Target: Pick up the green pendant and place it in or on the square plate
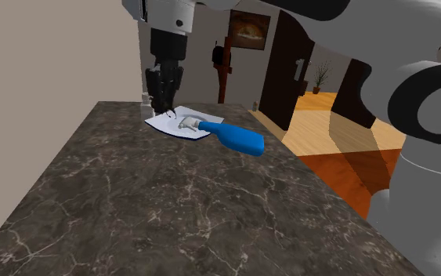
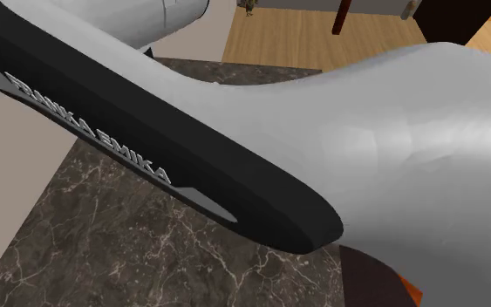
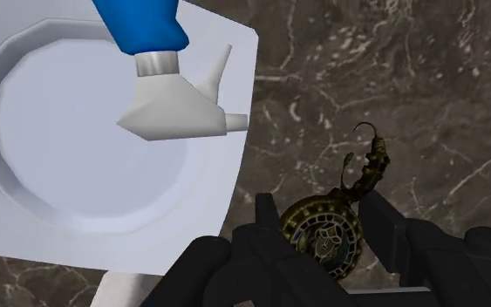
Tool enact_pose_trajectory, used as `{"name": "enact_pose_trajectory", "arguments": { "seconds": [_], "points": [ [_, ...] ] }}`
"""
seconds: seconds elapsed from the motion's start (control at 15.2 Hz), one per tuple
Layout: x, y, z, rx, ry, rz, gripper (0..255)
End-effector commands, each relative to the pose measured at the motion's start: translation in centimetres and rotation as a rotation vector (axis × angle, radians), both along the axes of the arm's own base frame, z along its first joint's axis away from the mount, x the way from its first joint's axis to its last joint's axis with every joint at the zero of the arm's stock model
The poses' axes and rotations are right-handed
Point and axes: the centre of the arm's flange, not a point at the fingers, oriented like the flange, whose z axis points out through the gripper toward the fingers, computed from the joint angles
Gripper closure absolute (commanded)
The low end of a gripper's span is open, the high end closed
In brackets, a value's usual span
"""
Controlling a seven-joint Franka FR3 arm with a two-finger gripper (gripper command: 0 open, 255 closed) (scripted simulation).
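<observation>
Pinching the pendant (image 3: 323, 237) in the wrist view, the tool (image 3: 317, 202) hangs beside the square plate (image 3: 210, 218).

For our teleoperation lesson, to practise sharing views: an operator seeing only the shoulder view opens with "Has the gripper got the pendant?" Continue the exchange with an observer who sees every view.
Observer: Yes, the gripper is shut on the pendant, clasping its round disc.
Operator: Is it over the plate?
Observer: No, it is beside the plate, near its rim, with counter under it.
Operator: Is the plate free?
Observer: Partly. The blue tool lies with its white head in the well, with bare space beside it.
</observation>
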Motion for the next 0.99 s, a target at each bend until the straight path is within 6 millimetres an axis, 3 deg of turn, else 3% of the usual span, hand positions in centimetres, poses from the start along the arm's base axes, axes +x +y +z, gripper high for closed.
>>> {"name": "enact_pose_trajectory", "arguments": {
  "seconds": [0.0,0.4,0.46,0.92],
  "points": [
    [1.5,-2.4,-0.1,0.0,0.0,0.001,255],
    [5.4,-9.3,0.3,0.0,0.0,0.001,255],
    [6.6,-11.3,0.3,0.0,0.0,0.001,255],
    [6.6,-11.3,-3.4,0.0,0.0,0.001,255]
  ]
}}
